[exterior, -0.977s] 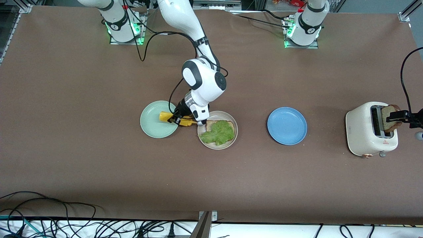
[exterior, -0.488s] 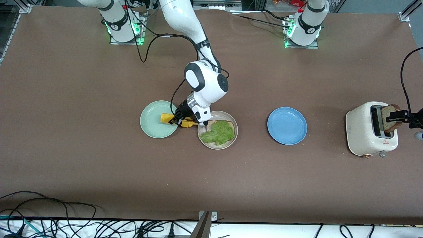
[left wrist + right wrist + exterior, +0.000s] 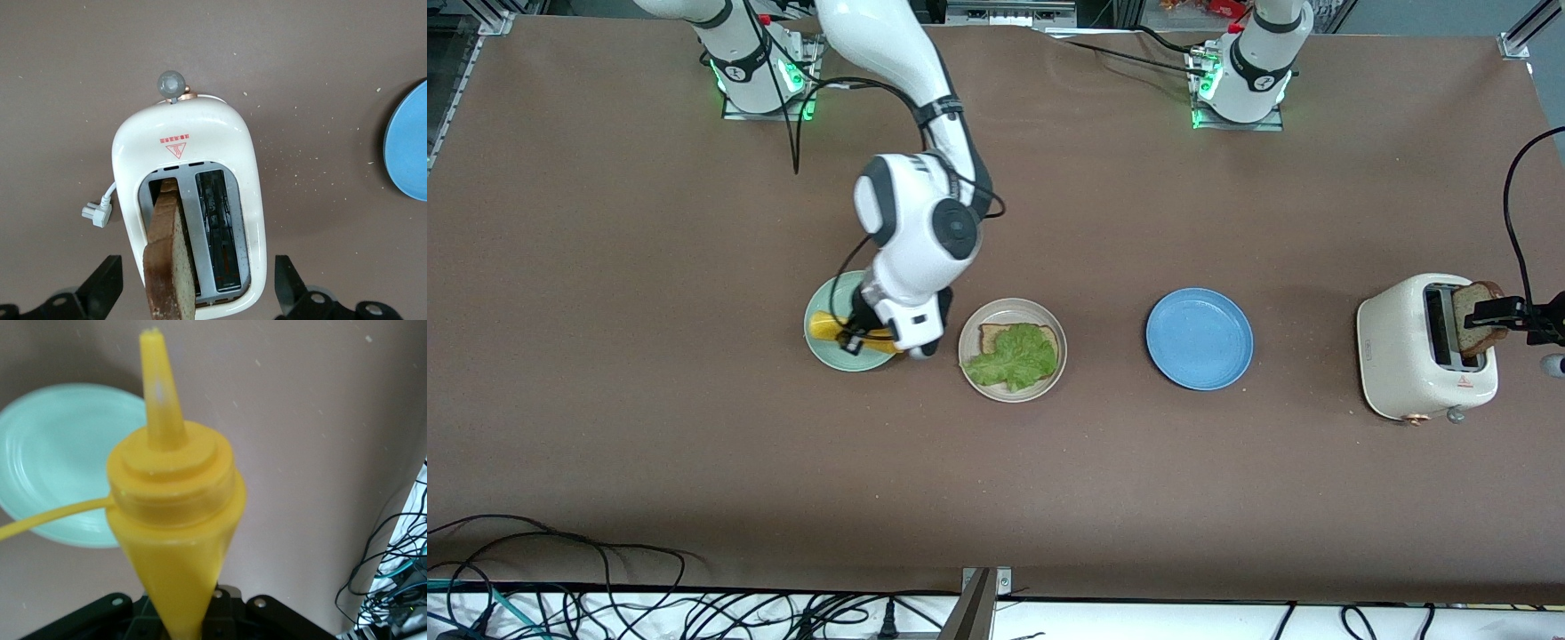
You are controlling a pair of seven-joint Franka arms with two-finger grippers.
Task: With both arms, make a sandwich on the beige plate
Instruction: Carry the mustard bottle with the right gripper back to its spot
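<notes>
1. Front view, starting at the right arm's end of the table: the round mint-green plate point(image 3: 852, 322) lies just beside the round speckled beige plate point(image 3: 1013, 350), toward the right arm's end from it.
2. The right gripper point(image 3: 860, 335) hangs over the mint-green plate, its fingers pressed tight on a yellow plastic squeeze bottle point(image 3: 845, 332) with a pointed nozzle. In the right wrist view the nozzle point(image 3: 160, 387) points away from the wrist, over the table and the mint-green plate's edge point(image 3: 47, 453).
3. On the beige plate sits the unfinished sandwich: one brown-crusted wholemeal bread slice point(image 3: 996, 336) with a ruffled green lettuce leaf point(image 3: 1012, 356) on top. No second slice covers it yet.
4. A round blue plate point(image 3: 1199, 338) lies well apart from the beige plate, toward the left arm's end, and carries nothing.
5. A cream-white two-slot toaster point(image 3: 1424, 345) stands farther from the beige plate again, at the left arm's end. The second wholemeal slice point(image 3: 170, 257) stands up out of one slot.
6. The left gripper point(image 3: 199, 287) hovers over the toaster with its fingers spread wide on either side of that slice, not gripping it.
7. Judged step: the sauce bottle is being lifted and carried over the mint-green plate, away from the sandwich.
8. The next move seems to call for setting the bottle down and letting go. Then the left gripper must close on the toaster slice, lift it clear and carry it across to the beige plate, laying it square on the lettuce.
</notes>
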